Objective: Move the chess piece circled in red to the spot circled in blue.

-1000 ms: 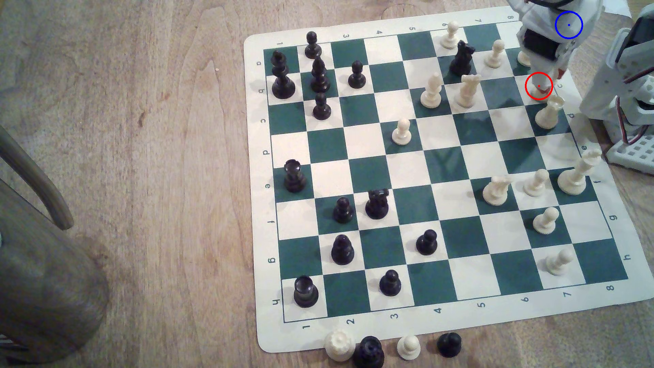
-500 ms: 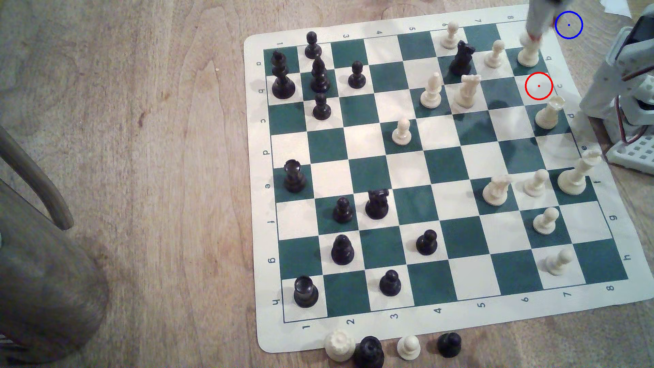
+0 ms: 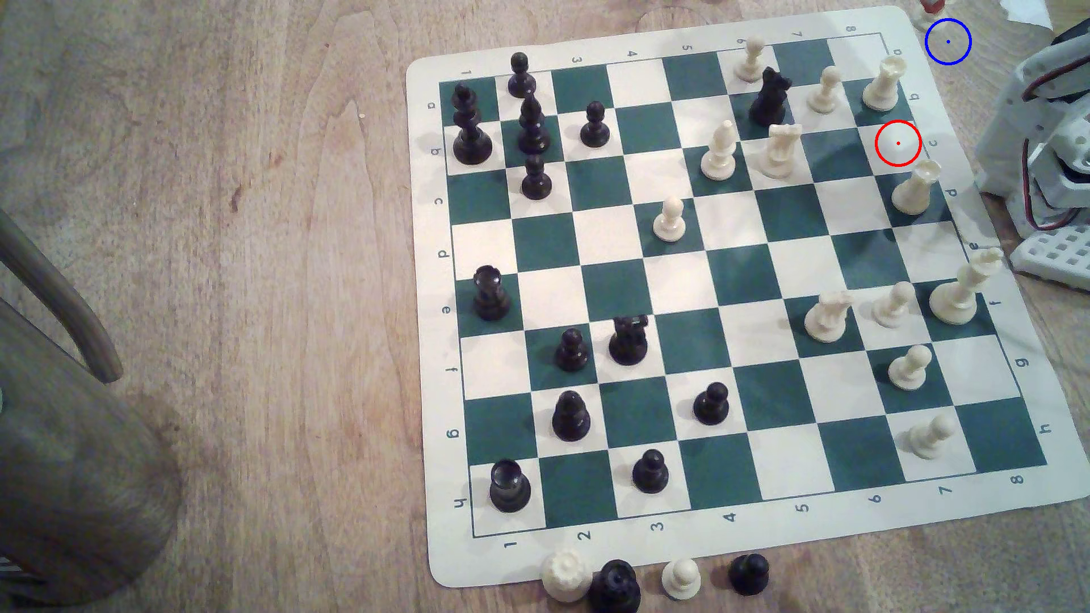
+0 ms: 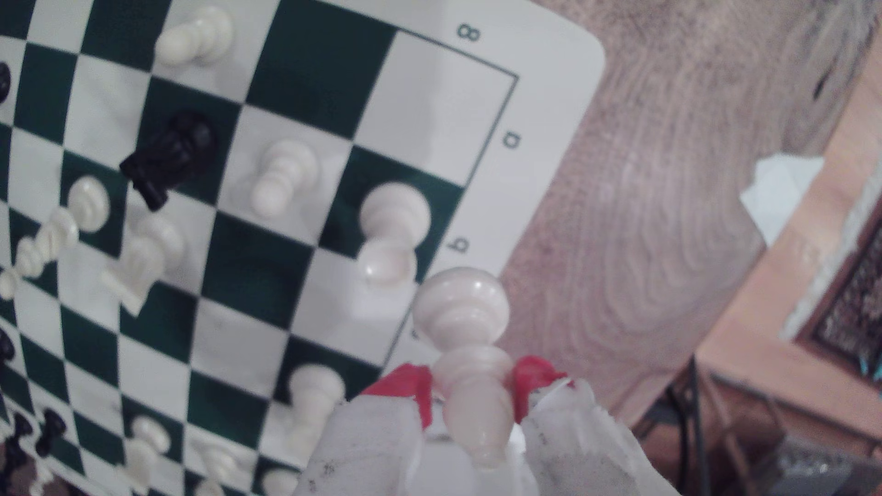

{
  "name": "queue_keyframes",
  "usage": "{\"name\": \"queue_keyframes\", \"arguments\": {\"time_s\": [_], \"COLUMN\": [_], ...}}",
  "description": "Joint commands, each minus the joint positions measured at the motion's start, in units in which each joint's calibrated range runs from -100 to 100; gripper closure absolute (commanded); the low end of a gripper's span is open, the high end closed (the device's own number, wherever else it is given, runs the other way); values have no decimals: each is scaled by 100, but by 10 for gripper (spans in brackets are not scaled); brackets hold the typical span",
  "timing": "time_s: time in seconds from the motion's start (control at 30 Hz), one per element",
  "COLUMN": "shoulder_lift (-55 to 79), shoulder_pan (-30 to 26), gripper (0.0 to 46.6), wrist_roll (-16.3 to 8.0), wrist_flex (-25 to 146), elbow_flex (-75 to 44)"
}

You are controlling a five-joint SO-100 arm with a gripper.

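Light-brown wood-grain tabletop (image 3: 265, 265) stretches across the exterior view's left, beside the vinyl green-and-white chess mat (image 3: 708, 295). Captured pieces (image 3: 649, 577) line the mat's near edge. The red ring (image 3: 898, 143) marks an unoccupied white square between two cream rooks. Off the mat's far corner at the exterior view's right, the blue-ringed spot (image 3: 948, 41) is bare wood with open room around it. In the wrist view, the gripper (image 4: 472, 386) clamps its red-padded fingertips (image 4: 410, 386) around the smooth cream bishop (image 4: 470, 353), lifted above the mat's corner edge.
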Motion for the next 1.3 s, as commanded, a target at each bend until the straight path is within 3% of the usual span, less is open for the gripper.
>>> {"name": "queue_keyframes", "arguments": {"time_s": [0.0,0.5,1.27], "shoulder_lift": [363,1840,2307], "shoulder_pan": [506,1390,1632], "gripper": [464,464,464], "wrist_roll": [156,420,532], "wrist_flex": [-267,-1208,-1814], "elbow_flex": [-257,-148,-30]}}
